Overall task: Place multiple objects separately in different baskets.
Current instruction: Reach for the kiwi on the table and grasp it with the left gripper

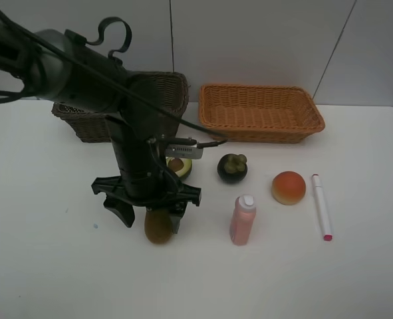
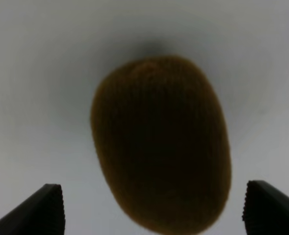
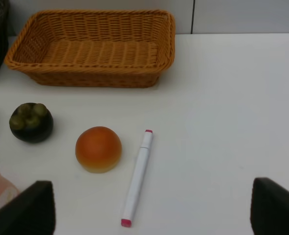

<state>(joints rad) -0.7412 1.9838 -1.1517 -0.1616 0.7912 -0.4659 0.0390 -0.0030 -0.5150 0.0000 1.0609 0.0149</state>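
Left end effector (image 1: 149,216) is spread wide and pointed down at the white table (image 1: 50,266). The brown oval kiwi (image 1: 157,227) lies on the table between its two fingers. In the left wrist view neither finger touches the fruit.

Right end effector (image 3: 151,208) is also spread wide and holds nothing. I cannot find it in the high view.

Just behind the left arm sits the halved avocado (image 1: 180,166), and the dark round mangosteen (image 1: 232,167) is near its right. The pink plastic bottle (image 1: 243,220) stands upright right of the kiwi. Further right are the orange bun (image 1: 288,187) and the white marker with pink ends (image 1: 321,207), which lies flat.

At the back, the light orange woven basket (image 1: 262,131) shows nothing inside. The dark brown wicker basket (image 1: 90,126) is partly hidden by the arm.
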